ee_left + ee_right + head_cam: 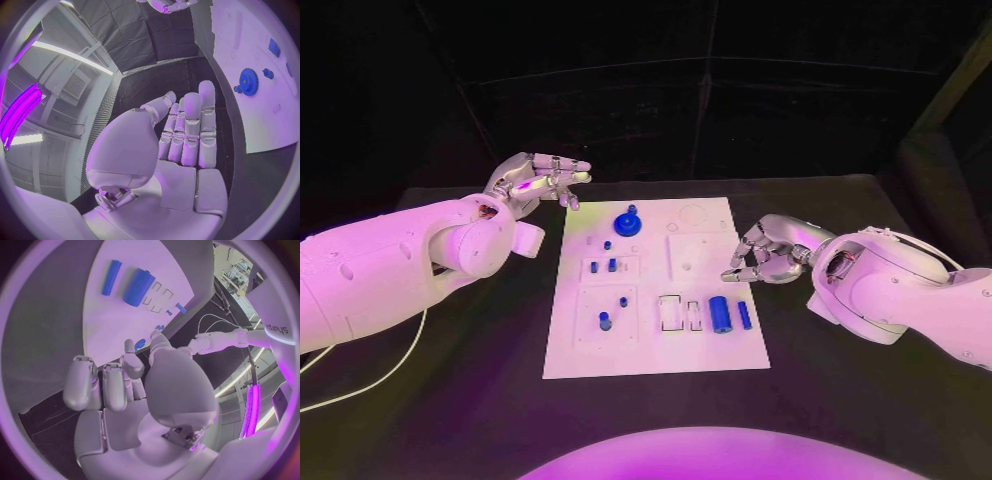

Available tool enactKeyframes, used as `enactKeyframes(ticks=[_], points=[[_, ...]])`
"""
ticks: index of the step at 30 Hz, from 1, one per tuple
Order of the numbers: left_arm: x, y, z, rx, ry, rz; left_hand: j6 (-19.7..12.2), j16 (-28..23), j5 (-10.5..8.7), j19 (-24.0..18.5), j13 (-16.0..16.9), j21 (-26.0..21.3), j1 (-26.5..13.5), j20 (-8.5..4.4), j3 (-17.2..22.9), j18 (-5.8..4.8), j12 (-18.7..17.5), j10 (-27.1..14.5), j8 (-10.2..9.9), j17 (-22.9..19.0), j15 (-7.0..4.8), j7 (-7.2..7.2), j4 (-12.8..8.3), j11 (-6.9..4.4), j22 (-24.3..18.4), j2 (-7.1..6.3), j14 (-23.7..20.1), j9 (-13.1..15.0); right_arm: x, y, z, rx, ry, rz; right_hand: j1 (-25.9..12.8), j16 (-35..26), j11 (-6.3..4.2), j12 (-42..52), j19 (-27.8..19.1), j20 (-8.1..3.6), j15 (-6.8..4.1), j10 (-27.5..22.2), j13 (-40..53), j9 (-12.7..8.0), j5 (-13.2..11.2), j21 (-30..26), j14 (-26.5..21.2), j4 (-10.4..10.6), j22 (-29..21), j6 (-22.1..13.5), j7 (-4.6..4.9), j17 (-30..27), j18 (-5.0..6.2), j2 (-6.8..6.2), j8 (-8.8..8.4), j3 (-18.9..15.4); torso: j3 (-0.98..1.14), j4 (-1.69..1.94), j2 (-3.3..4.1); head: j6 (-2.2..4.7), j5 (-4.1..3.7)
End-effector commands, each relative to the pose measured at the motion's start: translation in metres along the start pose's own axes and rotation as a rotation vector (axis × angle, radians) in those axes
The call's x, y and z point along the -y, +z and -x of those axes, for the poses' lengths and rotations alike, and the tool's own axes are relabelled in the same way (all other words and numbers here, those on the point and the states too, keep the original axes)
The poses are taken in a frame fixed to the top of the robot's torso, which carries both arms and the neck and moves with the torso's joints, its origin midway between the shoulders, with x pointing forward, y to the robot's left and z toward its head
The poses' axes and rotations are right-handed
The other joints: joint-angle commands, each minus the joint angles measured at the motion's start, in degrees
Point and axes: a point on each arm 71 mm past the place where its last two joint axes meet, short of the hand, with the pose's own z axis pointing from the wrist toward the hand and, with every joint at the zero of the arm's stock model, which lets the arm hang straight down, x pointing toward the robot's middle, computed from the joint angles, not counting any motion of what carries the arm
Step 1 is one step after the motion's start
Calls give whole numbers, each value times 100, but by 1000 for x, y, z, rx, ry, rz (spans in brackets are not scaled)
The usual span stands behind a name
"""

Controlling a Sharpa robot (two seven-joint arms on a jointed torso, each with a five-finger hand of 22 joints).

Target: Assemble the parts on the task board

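While both hands hover empty off the task board [733,350], left hand [538,180] sits past its far left corner, fingers straight and close together, holding nothing; right hand [764,255] is just off the right edge, fingers curled in on nothing. Blue gear [629,224] stands near the far edge, left of middle. Thick blue cylinder [720,314] and thin blue pin [744,315] lie near the right edge, small blue parts [604,321] in the left recesses
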Motion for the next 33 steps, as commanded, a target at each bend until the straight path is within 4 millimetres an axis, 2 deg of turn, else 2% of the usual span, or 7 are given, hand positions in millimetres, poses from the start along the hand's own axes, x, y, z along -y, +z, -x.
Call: enactKeyframes(ticks=[1, 7, 11, 18, 26, 33], points=[[1, 0, -1, -3, -5, -9, -23, -5, 19, -36, 9, -38, 13, 16, -35, 80, 36, -47, 32, -4, -2, 14, -11, -7, -5, 52, -51, -6, 9, -5, -7, -45, 11, -128, 8, 36, 2, 178, -3, -35, 13, -18, 225, 84, 24, 19, 316, 26, 11, -83, 3, 55, -44, 65, 114, -119, -2, 3, 1, 3, -108], [1, -1, -1, -4, -6, -8, -23, -5, 19, -36, 9, -38, 13, 16, -35, 80, 36, -47, 32, -4, -2, 14, -11, -7, -5, 52, -51, -6, 8, -10, -25, -76, -6, -156, -119, 64, 21, 210, 5, -19, 22, -67, 325, 214, 11, 33, 319, 64, 44, -239, 14, 97, -51, 106, 253, -334, 5, 0, 13, -11, -192], [1, -2, 0, -3, -6, -7, -23, -5, 19, -36, 9, -38, 13, 16, -35, 80, 36, -47, 32, -4, -2, 14, -11, -7, -5, 52, -51, -6, 4, -10, -32, -78, -25, -141, -147, 74, 25, 189, 6, -16, 25, -87, 318, 237, -4, 36, 321, 66, 53, -274, 18, 113, -52, 109, 276, -373, -3, -4, 11, -4, -180], [0, -2, 0, -3, -6, -6, -23, -5, 19, -36, 9, -38, 13, 16, -35, 80, 36, -47, 32, -4, -2, 14, -11, -7, -5, 52, -51, -6, -4, -7, -41, -89, -57, -110, -154, 105, 26, 310, 11, -13, 27, -30, 455, 265, 15, 45, 331, 64, 72, -299, 19, 170, -55, 124, 307, -398, -10, 16, 10, -22, -196], [0, -2, 2, 1, -5, -5, -23, -5, 19, -36, 9, -38, 13, 16, -35, 80, 36, -47, 32, -4, -2, 14, -11, -7, -5, 52, -51, -6, -6, -4, -49, -119, -83, -110, -140, 136, 26, 362, 19, -9, 29, -18, 536, 334, 125, 61, 338, 57, 107, -348, 18, 222, -60, 153, 388, -445, -10, -1, 10, -40, -183], [0, -2, 2, 0, -5, -4, -23, -5, 19, -36, 9, -38, 13, 16, -35, 80, 36, -47, 32, -4, -2, 14, -11, -7, -5, 52, -51, -6, -6, -1, -57, -140, -104, -113, -137, 139, 26, 351, 21, -9, 30, -26, 529, 342, 136, 64, 338, 58, 114, -354, 18, 227, -62, 156, 397, -450, -9, 10, 5, -48, -208]])
